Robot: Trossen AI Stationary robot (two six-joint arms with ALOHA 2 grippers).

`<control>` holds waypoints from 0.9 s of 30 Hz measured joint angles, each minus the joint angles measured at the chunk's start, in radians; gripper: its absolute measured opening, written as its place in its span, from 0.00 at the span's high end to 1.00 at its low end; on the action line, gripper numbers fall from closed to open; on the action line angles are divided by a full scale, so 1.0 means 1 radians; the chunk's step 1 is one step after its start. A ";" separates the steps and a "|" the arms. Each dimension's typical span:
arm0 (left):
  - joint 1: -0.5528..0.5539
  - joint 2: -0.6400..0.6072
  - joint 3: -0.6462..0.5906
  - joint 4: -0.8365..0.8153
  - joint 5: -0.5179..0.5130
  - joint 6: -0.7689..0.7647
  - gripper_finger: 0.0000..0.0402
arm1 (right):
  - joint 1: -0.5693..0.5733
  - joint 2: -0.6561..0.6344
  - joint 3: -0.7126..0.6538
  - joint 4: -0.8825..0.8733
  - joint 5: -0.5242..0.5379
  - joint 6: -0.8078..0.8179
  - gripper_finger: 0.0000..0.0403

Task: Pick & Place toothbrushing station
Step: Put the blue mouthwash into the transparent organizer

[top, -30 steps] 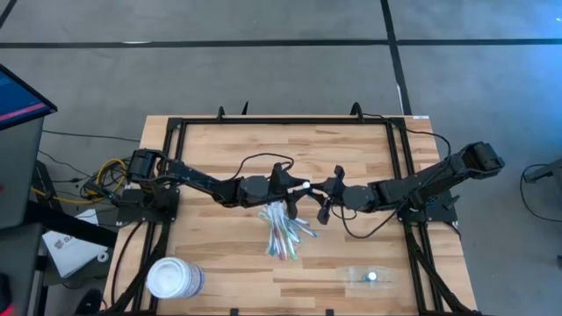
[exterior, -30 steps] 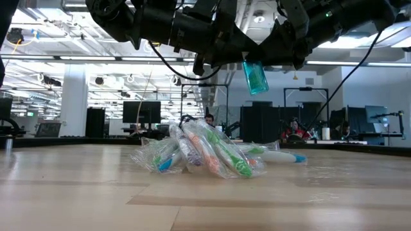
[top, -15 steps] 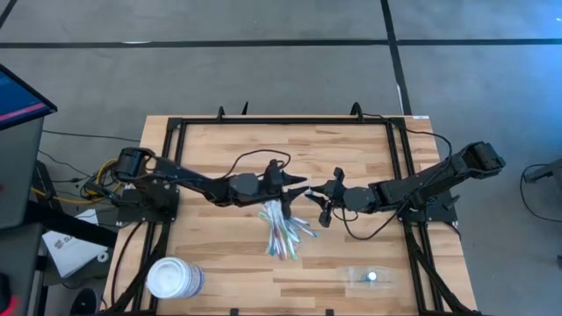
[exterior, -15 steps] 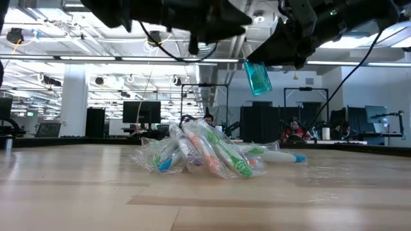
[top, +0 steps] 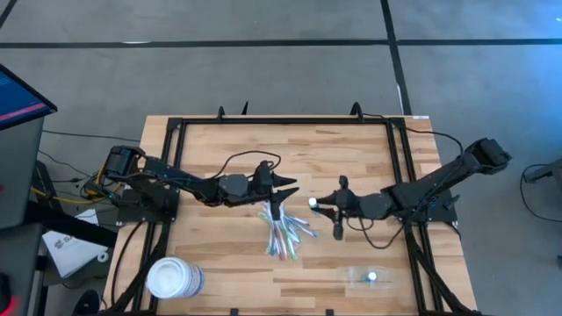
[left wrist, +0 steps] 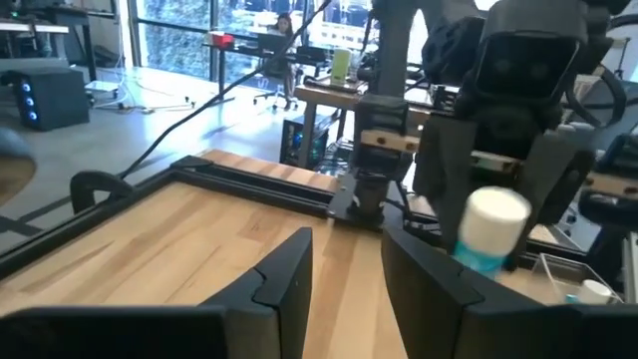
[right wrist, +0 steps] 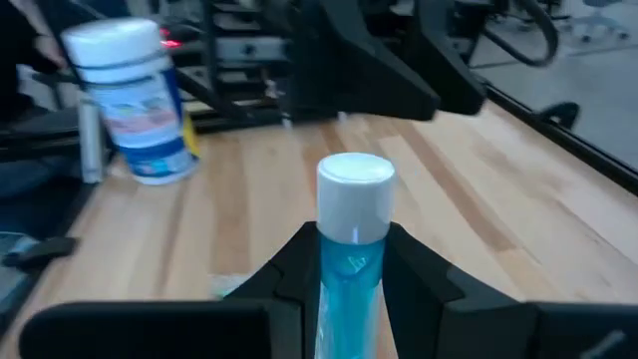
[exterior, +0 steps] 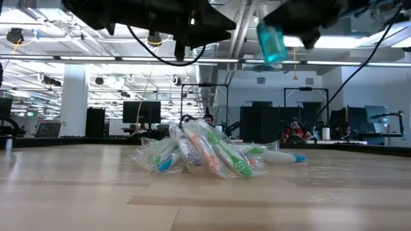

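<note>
left gripper point(top: 283, 192) drew back, spread | right gripper point(top: 314, 204) pinching blue bottle point(right wrist: 351, 261) | clear holder point(top: 367, 276) barely discernible, probably

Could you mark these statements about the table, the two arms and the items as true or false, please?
1. The right gripper is shut on the blue bottle with a white cap. True.
2. The left gripper holds a toothbrush. False: its jaws stand apart with nothing between them.
3. The wrapped toothbrushes lie heaped near the middle of the table. True.
4. The white tub stands beside the right arm's base. False: it stands at the table's near corner on the left arm's side.
5. The clear holder is already full of toothbrushes. False: none show in it.
</note>
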 joint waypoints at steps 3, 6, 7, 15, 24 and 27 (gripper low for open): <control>-0.006 0.000 0.000 0.000 0.000 0.000 0.71 | 0.045 -0.035 -0.018 -0.003 0.007 0.000 0.82; -0.006 0.000 0.000 0.001 0.000 0.000 0.71 | 0.087 -0.069 -0.052 0.026 0.030 0.008 0.82; -0.006 0.000 0.000 0.001 0.000 0.000 0.71 | 0.101 -0.082 -0.068 0.033 0.032 0.013 0.82; -0.006 0.000 0.000 0.002 0.000 -0.001 0.71 | 0.223 -0.166 -0.149 0.073 0.035 0.026 0.82; -0.006 0.000 0.000 0.002 0.000 -0.001 0.72 | 0.366 -0.231 -0.227 0.093 0.094 0.023 0.82; -0.006 0.000 0.000 0.002 0.000 -0.001 0.72 | 0.414 -0.251 -0.248 0.092 0.137 0.042 0.82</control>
